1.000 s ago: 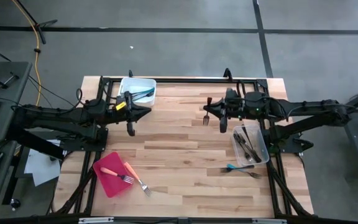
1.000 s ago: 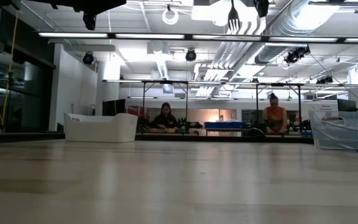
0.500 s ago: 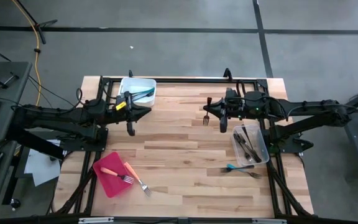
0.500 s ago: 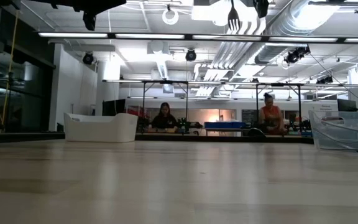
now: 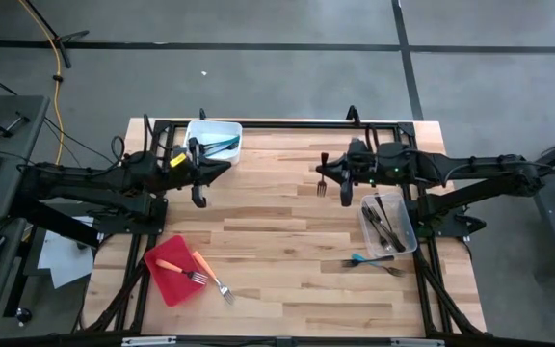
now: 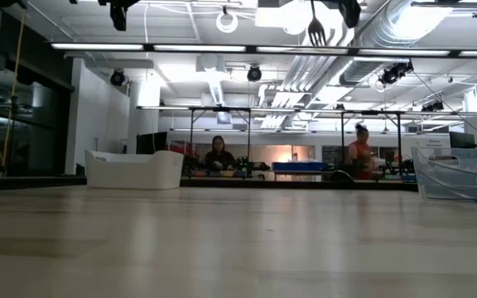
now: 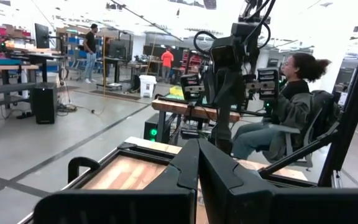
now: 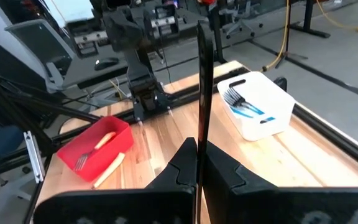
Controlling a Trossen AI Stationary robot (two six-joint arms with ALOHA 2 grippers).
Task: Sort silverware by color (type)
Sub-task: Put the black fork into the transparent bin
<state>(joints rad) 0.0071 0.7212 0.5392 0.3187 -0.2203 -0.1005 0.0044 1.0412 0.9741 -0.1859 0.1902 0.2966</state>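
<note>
A pale wooden table stands on a grey concrete floor; people sit at benches in the room behind. The right gripper, raised above the far middle, pinches a dark fork upright. The left gripper, closed and empty, hovers beside the white tub at the far-left edge.

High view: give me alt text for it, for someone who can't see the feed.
Seen from above, the right gripper is shut on a dark fork above the wooden table, beside the clear tub of dark utensils. The left gripper hangs shut and empty by the white tub of teal utensils. The red tray near the front holds an orange-handled fork.
</note>
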